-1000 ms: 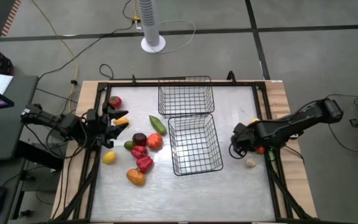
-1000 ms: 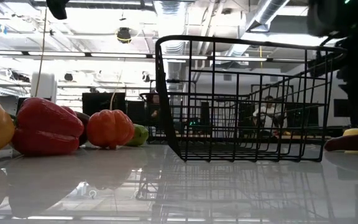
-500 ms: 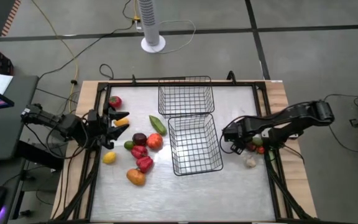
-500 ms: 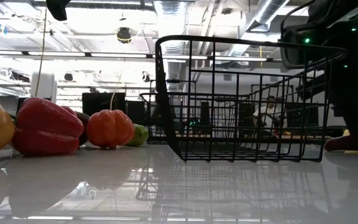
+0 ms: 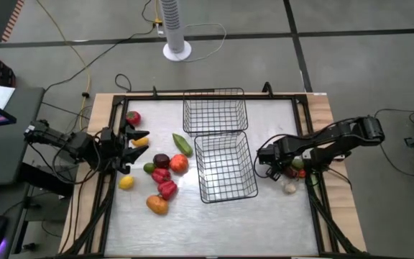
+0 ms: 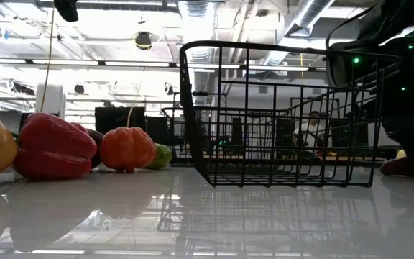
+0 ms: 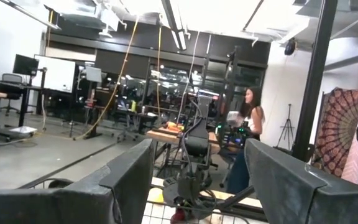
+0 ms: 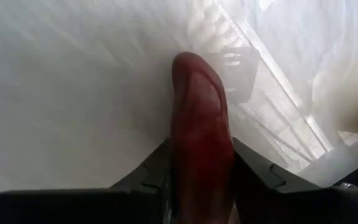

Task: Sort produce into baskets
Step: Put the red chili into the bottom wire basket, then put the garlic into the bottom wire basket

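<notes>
An open lab or workshop: exposed ceiling ducts [image 6: 192,11], hanging cables [image 7: 160,56], workbenches [image 7: 179,132], concrete floor [image 5: 351,65].

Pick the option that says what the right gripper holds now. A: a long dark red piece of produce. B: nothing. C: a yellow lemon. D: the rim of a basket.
A: in the right wrist view the right gripper is shut on a long dark red piece of produce, which sticks out forward between its fingers above the white table.
</notes>
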Available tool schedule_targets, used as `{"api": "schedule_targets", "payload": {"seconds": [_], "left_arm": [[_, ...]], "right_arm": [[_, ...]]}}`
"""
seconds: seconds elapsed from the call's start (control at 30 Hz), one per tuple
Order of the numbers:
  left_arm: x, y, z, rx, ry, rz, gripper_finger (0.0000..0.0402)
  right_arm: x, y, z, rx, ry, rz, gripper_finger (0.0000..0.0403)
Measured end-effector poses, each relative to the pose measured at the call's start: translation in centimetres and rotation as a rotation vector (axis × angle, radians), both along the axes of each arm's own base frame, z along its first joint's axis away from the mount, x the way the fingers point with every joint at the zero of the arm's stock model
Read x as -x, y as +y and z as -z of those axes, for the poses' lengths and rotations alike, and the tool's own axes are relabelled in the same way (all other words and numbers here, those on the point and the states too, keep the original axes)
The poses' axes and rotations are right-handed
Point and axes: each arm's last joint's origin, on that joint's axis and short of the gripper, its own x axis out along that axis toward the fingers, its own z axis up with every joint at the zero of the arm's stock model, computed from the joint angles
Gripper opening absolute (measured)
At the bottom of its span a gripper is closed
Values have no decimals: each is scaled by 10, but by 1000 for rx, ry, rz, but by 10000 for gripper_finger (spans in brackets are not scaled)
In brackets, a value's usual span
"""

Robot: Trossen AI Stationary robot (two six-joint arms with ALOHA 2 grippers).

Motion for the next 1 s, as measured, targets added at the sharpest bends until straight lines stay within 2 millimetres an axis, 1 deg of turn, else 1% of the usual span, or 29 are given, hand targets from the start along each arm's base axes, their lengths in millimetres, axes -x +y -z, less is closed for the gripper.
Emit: {"api": "schedule_targets", "payload": {"seconds": [0.1, 0.2, 0.3, 0.37, 0.5, 0.6, 0.67, 0.77, 0.9, 1.0], "left_arm": [[0, 0, 0, 0, 0, 0, 238], [0, 0, 0, 0, 0, 0, 238], [0, 0, 0, -1, 1, -1, 238], [0, 0, 0, -8, 2, -3, 238], [0, 0, 0, -8, 2, -4, 238], [0, 0, 0, -8, 3, -5, 238], [0, 0, 0, -10, 4, -5, 238], [0, 0, 0, -10, 6, -6, 238], [0, 0, 1, -11, 10, -8, 238], [0, 0, 1, -9, 18, -21, 238]], "right_arm": [[2, 0, -4, 8, -4, 2, 144], [1, -1, -14, 35, -10, 8, 145], [-1, -1, -31, 111, -12, 19, 161], [-5, -1, -47, 175, -38, 23, 167], [-19, 3, -84, 313, -176, 18, 159], [-31, 9, -113, 396, -296, -14, 151], [-38, 15, -132, 457, -384, -40, 152], [-49, 24, -156, 529, -536, -75, 165], [-70, 37, -174, 545, -773, -167, 185], [-88, 47, -179, 537, -917, -260, 191]]}}
